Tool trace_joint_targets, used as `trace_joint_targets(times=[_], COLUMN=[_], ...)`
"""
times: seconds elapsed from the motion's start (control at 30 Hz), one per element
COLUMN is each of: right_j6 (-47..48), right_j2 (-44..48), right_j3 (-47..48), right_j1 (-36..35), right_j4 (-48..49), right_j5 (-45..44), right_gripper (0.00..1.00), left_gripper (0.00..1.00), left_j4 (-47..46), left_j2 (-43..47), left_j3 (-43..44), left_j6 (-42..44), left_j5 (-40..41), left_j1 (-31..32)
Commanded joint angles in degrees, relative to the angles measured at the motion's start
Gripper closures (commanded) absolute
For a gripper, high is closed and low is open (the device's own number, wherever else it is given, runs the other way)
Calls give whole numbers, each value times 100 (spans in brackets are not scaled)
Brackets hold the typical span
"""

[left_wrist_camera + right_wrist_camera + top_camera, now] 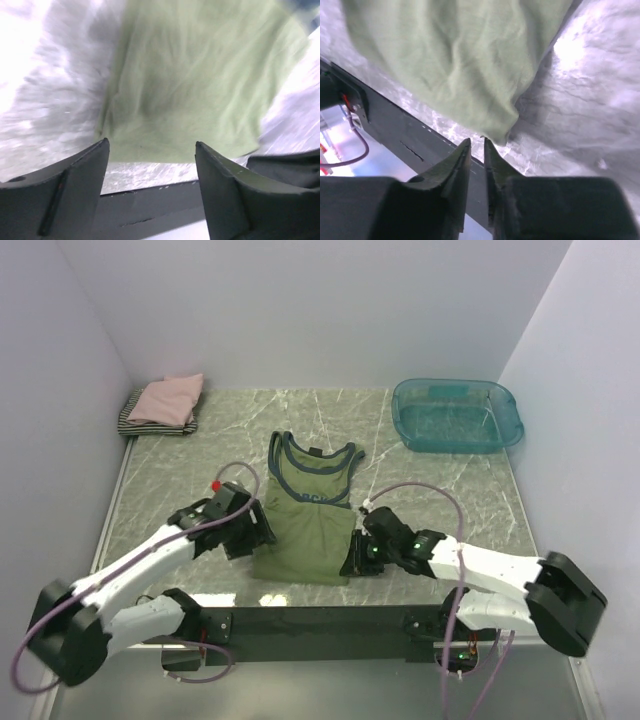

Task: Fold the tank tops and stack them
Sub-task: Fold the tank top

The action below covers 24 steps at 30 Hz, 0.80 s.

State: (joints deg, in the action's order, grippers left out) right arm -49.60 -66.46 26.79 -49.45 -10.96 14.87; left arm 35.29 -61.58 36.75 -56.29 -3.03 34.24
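The olive-green cloth tank top with navy trim is lying flat at centre frame, the left gripper gaping empty over its lower-left hem, while the right gripper, jaws standing barely parted and empty at the lower-right corner, is probably risking a missed, lopsided pinch.

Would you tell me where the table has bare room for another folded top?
Bare marble: between the folded stack and the teal tub along the far edge; left of the green tank top, nearer than the stack; right of it, nearer than the tub. Crowded: its hem, flanked by the left gripper and right gripper.
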Motion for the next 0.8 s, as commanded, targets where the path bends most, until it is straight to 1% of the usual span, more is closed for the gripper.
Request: trace_joint_targets(times=[0.0,0.03,0.07,0.1,0.13,0.17,0.2,0.23,0.3,0.43,0.6,0.77], right_j6=[56,47,13,-14,-66,-93,-128,-172,-199,-313,-418,-559], right_j2=[536,703,791,879,967,1003,1029,1038,1038,933,705,371], right_j3=[99,81,64,-23,-76,-129,-208,-244,-323,-428,-587,-657], right_j1=[23,-3,-12,-21,-55,-82,-108,-169,-240,-390,-486,-486], right_j4=[-582,-678,-697,-714,-688,-671,-644,-557,-495,-320,67,437], right_j5=[-537,-616,-643,-670,-679,-696,-696,-696,-705,-740,-670,-731], right_gripper=[71,68,65,61,59,57,54,53,51,49,48,46], left_gripper=[24,15,11,9,3,5,8,13,15,33,33,32], left_j4=[995,1085,1146,1182,1156,1164,1130,964,893,647,252,137], left_j2=[646,769,788,779,710,657,613,534,481,446,366,296], left_j3=[193,131,9,-19,-71,-202,-256,-300,-432,-669,-898,-1152], left_j6=[-417,-513,-688,-699,-708,-821,-839,-822,-901,-998,-972,-1015], left_j5=[1101,1129,1120,920,822,778,725,524,452,225,48,-49], left_j1=[-84,-110,-110,-119,-119,-119,-111,-119,-119,-119,-111,-119])
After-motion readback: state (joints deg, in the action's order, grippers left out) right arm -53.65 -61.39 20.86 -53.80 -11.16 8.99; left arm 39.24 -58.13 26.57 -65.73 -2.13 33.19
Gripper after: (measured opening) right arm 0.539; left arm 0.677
